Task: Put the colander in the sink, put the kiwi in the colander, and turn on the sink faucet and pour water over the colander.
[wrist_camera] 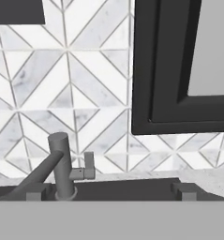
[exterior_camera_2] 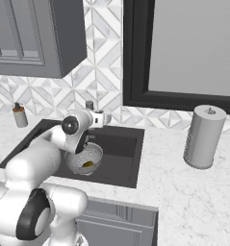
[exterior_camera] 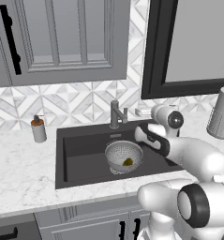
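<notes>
Gripper (wrist_camera: 111, 193), jaws spread wide and holding nothing, faces the sink faucet (wrist_camera: 62, 168) at the back of the sink (exterior_camera: 80, 154). Colander (exterior_camera: 124, 156) sits inside the dark basin with the kiwi (exterior_camera: 128, 161) in it. White marble counter (exterior_camera: 19, 168) surrounds the basin; a soap dispenser (exterior_camera: 38, 129) stands to its left, a paper towel roll (exterior_camera_2: 203, 137) to its right. Patterned tile backsplash (wrist_camera: 62, 84), grey cabinets (exterior_camera: 62, 37) and a dark-framed window (exterior_camera_2: 184, 53) lie behind.
</notes>
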You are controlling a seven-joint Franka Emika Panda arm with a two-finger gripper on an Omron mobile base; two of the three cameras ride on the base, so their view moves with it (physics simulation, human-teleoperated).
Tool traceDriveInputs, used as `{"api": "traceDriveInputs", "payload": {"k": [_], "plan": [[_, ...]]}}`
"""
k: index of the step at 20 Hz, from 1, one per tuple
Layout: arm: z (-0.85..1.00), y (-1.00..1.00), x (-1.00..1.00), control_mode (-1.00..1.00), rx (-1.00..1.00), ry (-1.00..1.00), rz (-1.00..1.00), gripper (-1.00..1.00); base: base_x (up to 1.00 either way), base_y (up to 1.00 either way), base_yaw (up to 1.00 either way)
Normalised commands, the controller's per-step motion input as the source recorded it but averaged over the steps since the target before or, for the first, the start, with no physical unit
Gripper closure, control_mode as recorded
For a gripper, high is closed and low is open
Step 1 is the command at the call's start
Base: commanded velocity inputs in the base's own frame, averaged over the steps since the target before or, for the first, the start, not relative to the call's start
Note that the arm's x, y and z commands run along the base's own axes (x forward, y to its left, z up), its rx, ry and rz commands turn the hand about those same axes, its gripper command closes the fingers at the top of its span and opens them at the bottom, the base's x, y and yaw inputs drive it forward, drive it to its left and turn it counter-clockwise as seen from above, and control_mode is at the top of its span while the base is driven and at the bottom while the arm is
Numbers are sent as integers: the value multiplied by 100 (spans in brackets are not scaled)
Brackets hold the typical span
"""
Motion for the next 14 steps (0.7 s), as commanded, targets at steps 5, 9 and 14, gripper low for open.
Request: {"api": "traceDriveInputs", "payload": {"k": [5, 9, 14], "plan": [[-3, 1, 22, -100, 0, 0, 0, -100, 0, 0, 0], [-18, 0, 16, -100, 2, 0, 1, -100, 0, 0, 0], [-27, 0, 11, -100, 2, 0, 0, -100, 0, 0, 0]]}}
